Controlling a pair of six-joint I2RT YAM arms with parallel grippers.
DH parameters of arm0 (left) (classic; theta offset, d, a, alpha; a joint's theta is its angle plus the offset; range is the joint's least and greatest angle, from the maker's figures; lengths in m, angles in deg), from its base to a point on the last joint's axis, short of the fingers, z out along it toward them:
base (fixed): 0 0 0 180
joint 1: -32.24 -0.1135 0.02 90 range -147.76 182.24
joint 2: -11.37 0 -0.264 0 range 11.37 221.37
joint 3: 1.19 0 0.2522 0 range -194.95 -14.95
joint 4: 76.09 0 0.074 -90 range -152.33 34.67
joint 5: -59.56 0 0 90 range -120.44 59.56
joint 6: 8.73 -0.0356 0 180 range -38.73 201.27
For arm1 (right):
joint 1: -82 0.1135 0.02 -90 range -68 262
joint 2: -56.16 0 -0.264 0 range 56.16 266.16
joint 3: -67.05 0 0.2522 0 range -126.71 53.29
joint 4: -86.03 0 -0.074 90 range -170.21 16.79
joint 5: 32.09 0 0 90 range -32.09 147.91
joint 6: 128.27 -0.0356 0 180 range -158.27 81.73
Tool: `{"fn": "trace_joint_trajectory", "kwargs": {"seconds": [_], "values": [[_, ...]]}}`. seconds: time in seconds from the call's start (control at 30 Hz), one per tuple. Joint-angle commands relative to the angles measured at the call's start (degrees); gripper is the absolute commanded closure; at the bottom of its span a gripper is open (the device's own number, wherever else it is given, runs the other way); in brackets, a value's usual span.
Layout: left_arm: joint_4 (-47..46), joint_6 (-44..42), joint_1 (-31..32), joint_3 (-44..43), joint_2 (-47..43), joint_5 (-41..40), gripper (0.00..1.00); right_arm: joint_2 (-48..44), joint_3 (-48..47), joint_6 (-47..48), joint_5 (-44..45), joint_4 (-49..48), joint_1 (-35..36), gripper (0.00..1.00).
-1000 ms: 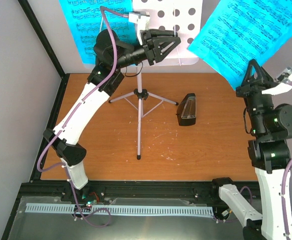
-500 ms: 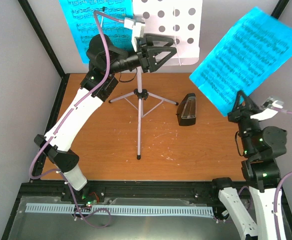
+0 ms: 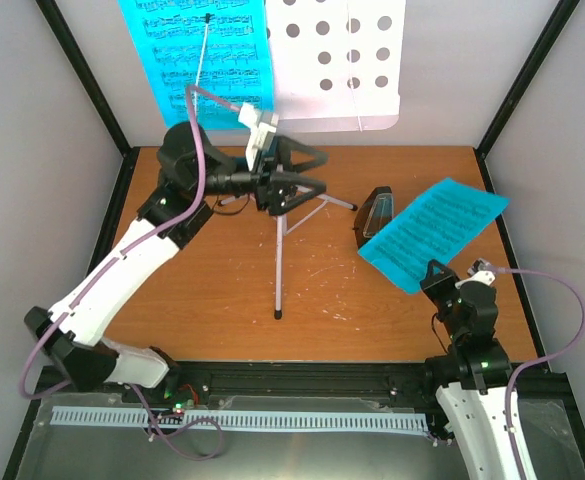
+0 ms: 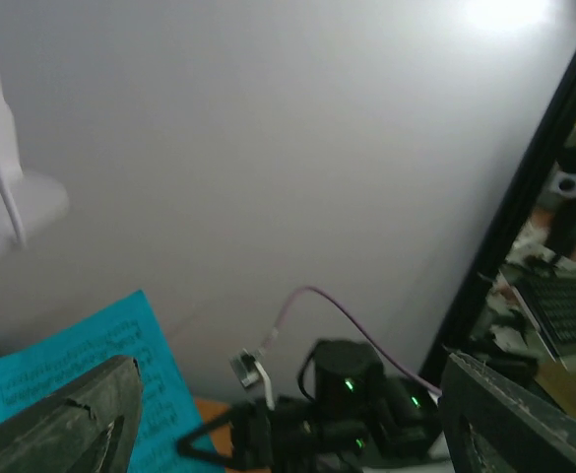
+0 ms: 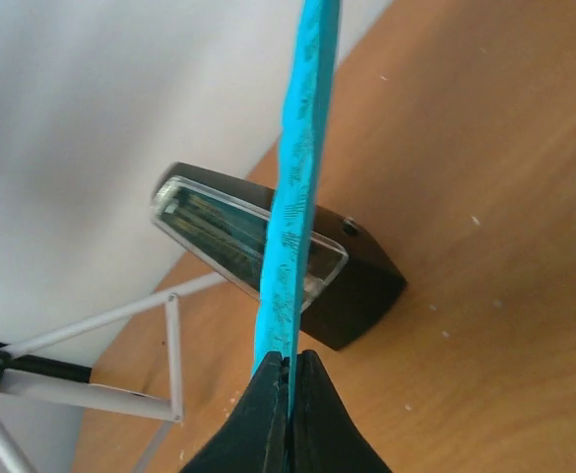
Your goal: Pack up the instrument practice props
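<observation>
- The right end effector point(image 5: 289, 367) is clamped shut on the near edge of a cyan sheet point(image 3: 434, 230), held over the worktop point(image 3: 212, 300) at 4 o'clock. The paper is light and floppy, and likely to sag.
- The metronome point(image 3: 374, 218), partly hidden behind the sheet, looks rigid. Take it by its black sides, not the clear cover.
- The music stand point(image 3: 280, 250), toward 12 o'clock, looks tippy, so grasp the pole. The left end effector point(image 3: 310, 177) gapes wide there, empty.
- Another sheet point(image 3: 192, 50) shows at 11 o'clock.
</observation>
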Motion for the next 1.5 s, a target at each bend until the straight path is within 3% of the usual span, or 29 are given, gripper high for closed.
{"fn": "trace_joint_trajectory", "kwargs": {"seconds": [0.0,0.23,0.37,0.53,0.63,0.8,0.87,1.1,1.47], "values": [[-1.73,-4.61,0.56,10.85,-7.46,3.18,0.17,-2.48,2.42,-8.03,4.17,4.97,-0.21,0.97],[-8.64,2.95,0.56,35.4,-16.44,0.86,0.18,-0.4,4.14,-12.08,7.18,8.65,-0.15,0.97],[-5.13,2.43,0.56,45.1,-20.63,-8.44,0.18,1.79,6.33,-12.54,4.63,5.69,-0.15,0.97],[0.55,3.01,-0.76,50.83,-21.14,-19.77,0.16,2.91,7.76,-12.21,4.41,4.77,-0.15,0.93],[0.22,5.24,-3.91,52.66,-19.71,-20.85,0.15,2.28,7.47,-11.1,5.87,5.11,-0.15,0.79],[-1.57,6.57,-7.44,53.89,-18.52,-23.48,0.15,0.52,5.15,-8.88,8.7,7.59,-0.11,0.39],[-2.18,6.01,-7.64,53.29,-17.3,-24.04,0.15,-0.07,3.65,-7.67,11.51,9.11,-0.15,0.3],[-3.81,4.66,-9.1,49.79,-10.57,-24.58,0.24,-0.55,-1.9,-2.22,17.59,10.8,-0.15,0.19],[-6.15,3.1,-9.62,45.63,-2.92,-27.62,0.44,1.11,-2.8,1.55,15.82,5.71,-0.15,0.16]]}}
